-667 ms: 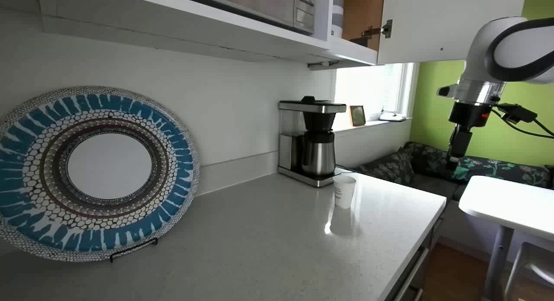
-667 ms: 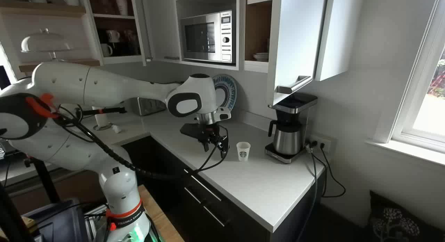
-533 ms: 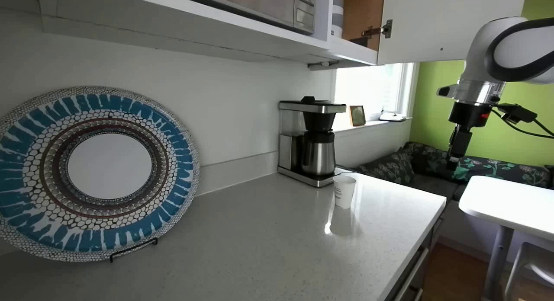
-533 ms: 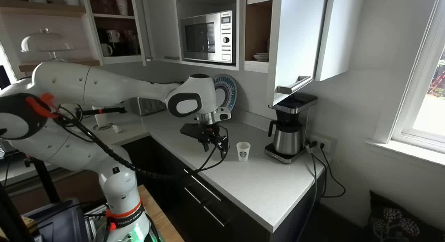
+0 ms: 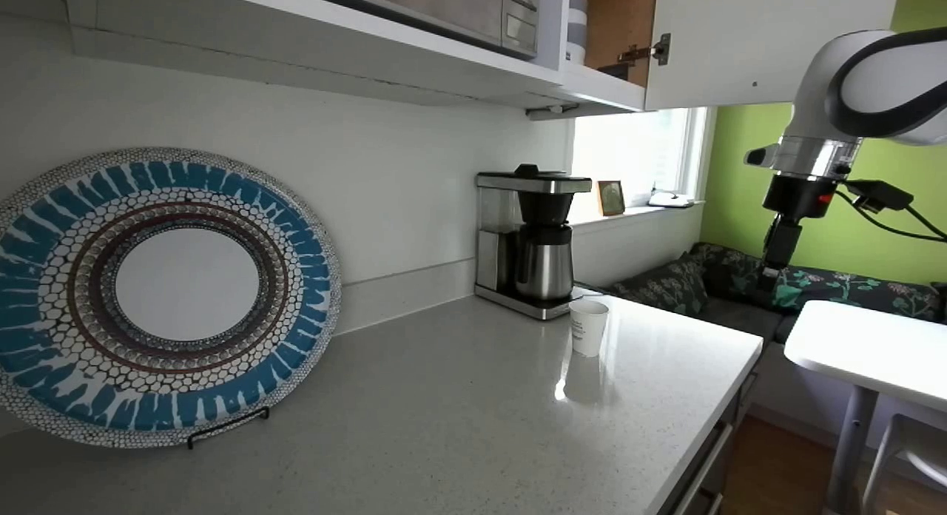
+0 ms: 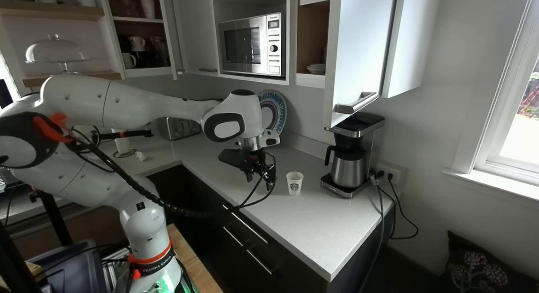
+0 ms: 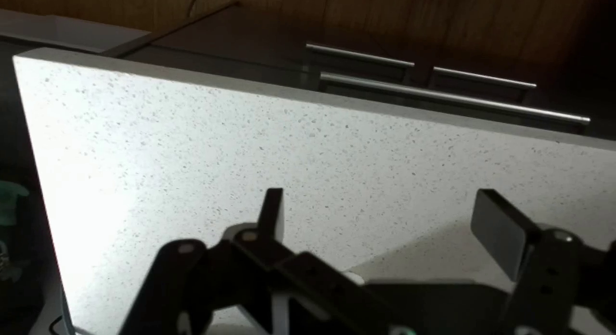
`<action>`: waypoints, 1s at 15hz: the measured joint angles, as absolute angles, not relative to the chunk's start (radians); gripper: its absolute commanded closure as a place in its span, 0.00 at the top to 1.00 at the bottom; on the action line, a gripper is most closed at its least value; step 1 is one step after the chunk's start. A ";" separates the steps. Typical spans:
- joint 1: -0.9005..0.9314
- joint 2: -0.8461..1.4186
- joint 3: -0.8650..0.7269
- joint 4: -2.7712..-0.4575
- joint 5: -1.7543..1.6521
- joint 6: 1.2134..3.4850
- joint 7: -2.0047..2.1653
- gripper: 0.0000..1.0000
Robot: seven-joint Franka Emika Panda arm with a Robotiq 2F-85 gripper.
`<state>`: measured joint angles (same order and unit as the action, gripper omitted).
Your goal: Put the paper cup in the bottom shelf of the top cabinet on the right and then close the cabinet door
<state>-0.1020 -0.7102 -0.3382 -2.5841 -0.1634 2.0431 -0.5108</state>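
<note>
The white paper cup [image 6: 294,183] stands upright on the counter, with the coffee maker close by. It also shows in an exterior view as a paper cup [image 5: 589,328]. My gripper [image 6: 260,183] hangs just beside the cup, apart from it. Wide open, the gripper [image 7: 380,205] has only countertop between its fingertips. A small white sliver behind one finger may be the cup. The cabinet door [image 6: 363,44] of the top cabinet [image 5: 621,19] stands swung out. On the bottom shelf [image 6: 302,70], partly behind the door, sit stacked dishes.
The coffee maker [image 6: 348,162] stands on the counter [image 6: 303,230] below the open door. A microwave [image 6: 252,44] fills the niche left of the cabinet. A patterned plate [image 5: 177,293] leans on the wall. A black cable [image 6: 252,196] loops beside the gripper.
My gripper has shifted very slightly, a little leftward in an exterior view. The cup and the cabinet door have not moved.
</note>
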 measured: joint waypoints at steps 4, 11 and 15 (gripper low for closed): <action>-0.078 -0.630 -0.294 -2.558 -0.043 2.103 -0.345 1.00; -0.088 -0.399 -0.154 -2.393 -0.009 2.146 0.017 1.00; -0.100 -0.285 -0.140 -2.309 -0.009 2.146 0.030 1.00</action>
